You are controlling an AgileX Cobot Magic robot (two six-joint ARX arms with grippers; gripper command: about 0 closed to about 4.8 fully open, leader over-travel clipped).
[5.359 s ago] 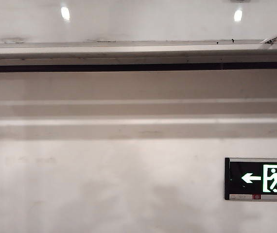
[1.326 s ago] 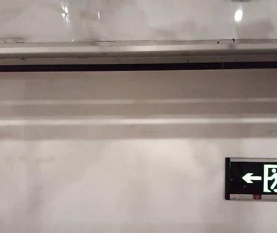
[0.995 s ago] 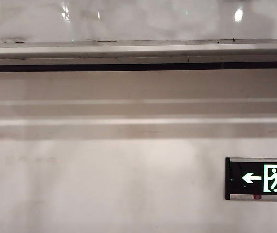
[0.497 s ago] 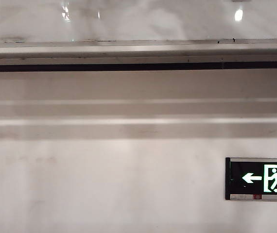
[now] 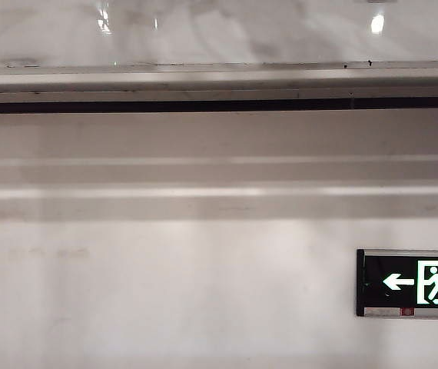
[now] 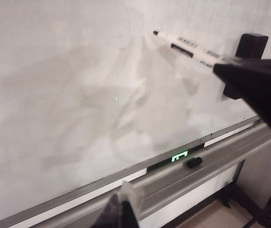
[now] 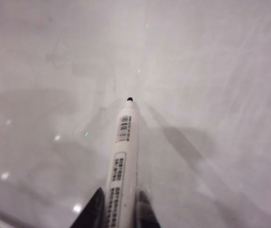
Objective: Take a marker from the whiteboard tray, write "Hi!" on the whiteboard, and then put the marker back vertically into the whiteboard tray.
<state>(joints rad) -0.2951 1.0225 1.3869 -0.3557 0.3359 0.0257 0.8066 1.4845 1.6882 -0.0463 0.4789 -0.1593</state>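
whiteboard (image 6: 78,95): bare and open left of the marker (image 6: 188,47) tip.
right gripper (image 6: 256,88): blocks the other side, clamped on marker.
whiteboard tray (image 6: 211,159): black cap (image 6: 194,162) lies below the marker.

Both grippers are matte black: the right gripper (image 6: 221,71) tapers wedge-like, the left gripper (image 6: 121,213) shows dark fingertips.
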